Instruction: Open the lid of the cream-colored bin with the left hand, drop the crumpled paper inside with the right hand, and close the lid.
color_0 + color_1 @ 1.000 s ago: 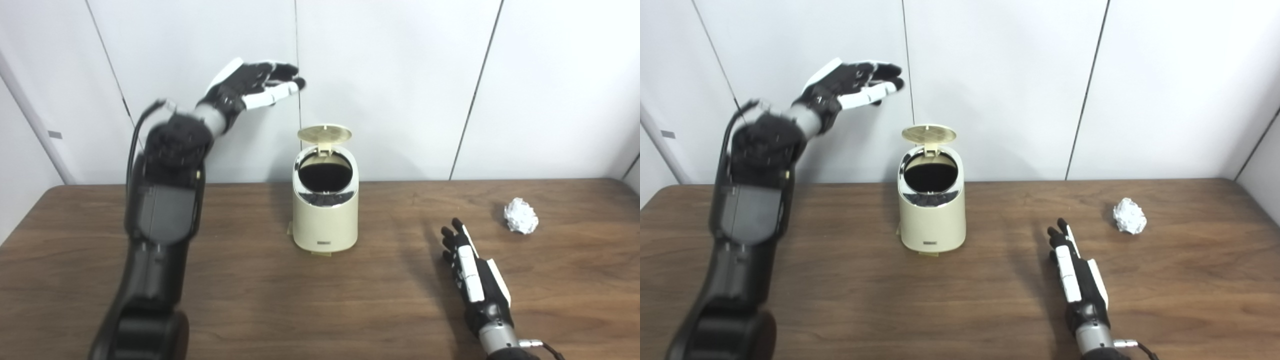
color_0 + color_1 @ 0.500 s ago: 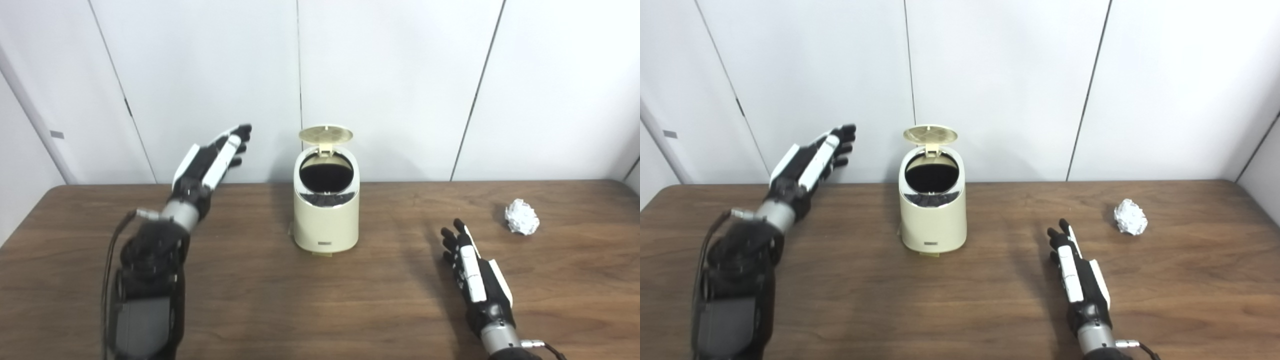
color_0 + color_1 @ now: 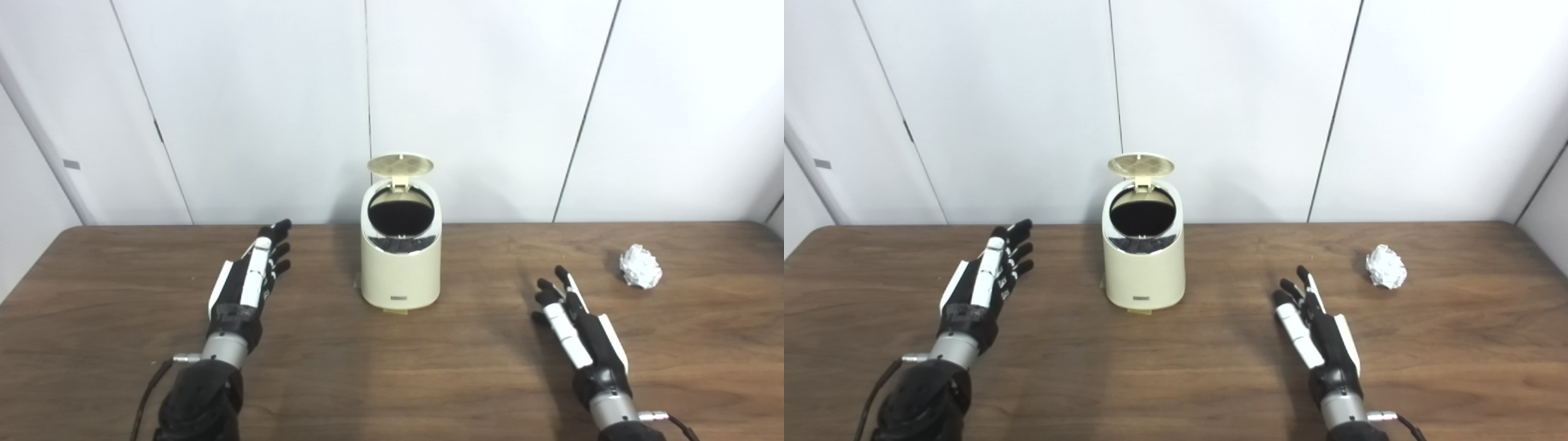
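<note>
Left eye view shows the cream-colored bin [image 3: 400, 257] standing near the back of the wooden surface [image 3: 392, 380], its round lid [image 3: 400, 164] tipped up on the rear hinge and the dark mouth exposed, so the opening step looks done. Nothing white shows in that mouth, and the crumpled paper [image 3: 640, 266] lies well apart to the right, untouched on the surface. What has changed over the last second is the left robot hand [image 3: 248, 286]: it was raised high beside the lid, and it has since swung down and now rests low over the surface to the left of the bin, fingers spread and straight, holding nothing. That clears the space above the opening. The right robot hand [image 3: 579, 327] lies between the bin and the paper, also empty, its fingers spread a little wider and angled more leftward than before. By my judgement the paper step is next: the right robot hand must reach back and to the right, close around the ball, then carry it over the open mouth. The lid stays up unaided.
</note>
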